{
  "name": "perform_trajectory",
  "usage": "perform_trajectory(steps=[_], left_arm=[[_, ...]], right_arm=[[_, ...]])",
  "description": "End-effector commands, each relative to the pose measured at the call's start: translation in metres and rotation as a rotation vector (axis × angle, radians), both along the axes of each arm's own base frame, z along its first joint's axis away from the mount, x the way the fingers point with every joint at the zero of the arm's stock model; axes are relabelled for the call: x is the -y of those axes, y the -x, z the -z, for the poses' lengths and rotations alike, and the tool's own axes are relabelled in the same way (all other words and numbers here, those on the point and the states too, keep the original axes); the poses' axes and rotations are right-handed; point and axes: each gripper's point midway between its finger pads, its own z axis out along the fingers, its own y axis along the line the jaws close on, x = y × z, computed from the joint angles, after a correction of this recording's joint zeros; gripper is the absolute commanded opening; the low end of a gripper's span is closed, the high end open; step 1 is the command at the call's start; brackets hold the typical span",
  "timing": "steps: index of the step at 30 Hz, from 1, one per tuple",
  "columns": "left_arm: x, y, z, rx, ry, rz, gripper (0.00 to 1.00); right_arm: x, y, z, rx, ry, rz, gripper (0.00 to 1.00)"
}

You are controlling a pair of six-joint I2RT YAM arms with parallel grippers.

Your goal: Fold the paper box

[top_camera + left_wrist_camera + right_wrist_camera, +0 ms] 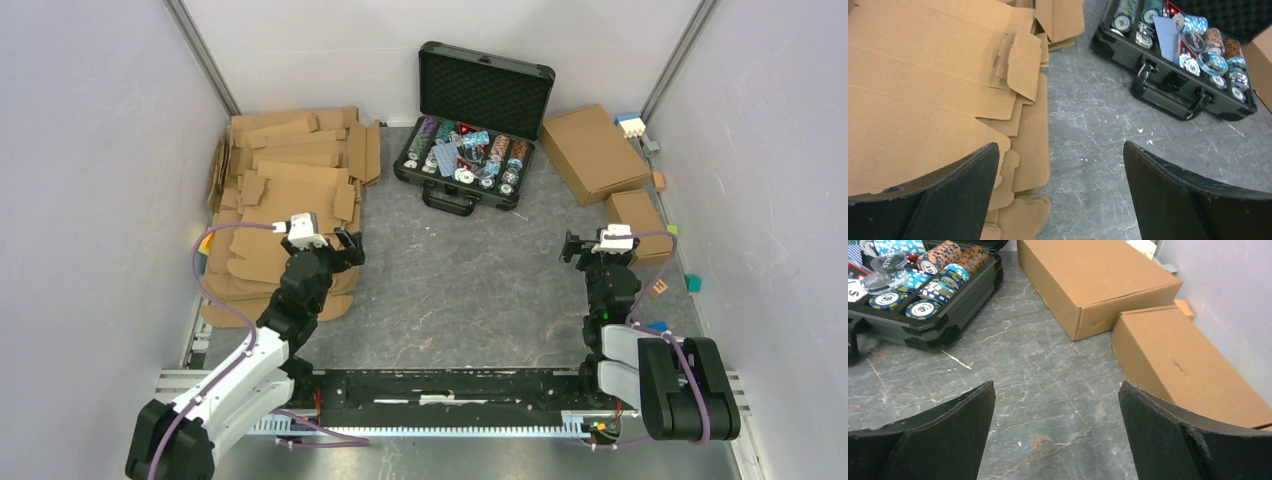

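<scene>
Both claws are gaping wide and empty: the left claw (pixel 343 246) is hovering astride the inner edge of the stack of flat cardboard sheets (pixel 285 200), and the right claw (pixel 574 247) is hanging over the table (pixel 450 290) near the smaller folded box (pixel 637 222). The paper box (pixel 923 85) is lying flat as the top sheet of that stack, on the left side of the table, one small flap at its edge lifting a little. I'm reckoning it light, stiff across its panels yet bending readily along the scored creases, and smooth enough to slide off the pile. Pinching that raised flap, or the edge facing the black case (pixel 470 150), is looking the safest hold; pressing on a panel would probably drag lower sheets along.
</scene>
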Motion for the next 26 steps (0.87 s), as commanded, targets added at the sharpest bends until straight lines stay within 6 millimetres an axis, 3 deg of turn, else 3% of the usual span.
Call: perform_trajectory(steps=[1,4,6,9,12,14,19,26], left_arm=[[-0.02,-0.007,-0.028,0.097,-0.016,-0.109,1.0],[-0.029,-0.006,-0.032,0.105,-0.018,-0.157,1.0],[-0.031,-0.005,-0.03,0.111,-0.018,-0.158,1.0],[-0.022,-0.002,-0.023,0.105,0.013,-0.11,1.0],[-0.024,0.001,-0.01,0.035,0.074,-0.146,1.0],[-0.036,0.004,-0.003,0.004,0.134,-0.246,1.0],[-0.026,0.008,0.01,-0.005,0.252,-0.224,1.0],[-0.021,0.006,0.01,0.007,0.275,-0.2,1.0]], right_arm=[[-0.007,-0.005,0.003,-0.009,-0.194,0.03,0.98],[-0.001,-0.001,0.015,-0.039,-0.384,0.132,0.98],[-0.004,0.004,0.018,-0.062,-0.403,0.124,0.98],[-0.003,0.013,0.036,-0.128,-0.568,0.212,0.98],[-0.021,0.009,0.041,-0.232,-0.541,0.121,0.98],[-0.019,0.01,0.046,-0.266,-0.553,0.151,0.98],[-0.017,0.022,0.053,-0.226,-0.578,0.159,0.98],[-0.015,0.026,0.045,-0.155,-0.597,0.151,0.98]])
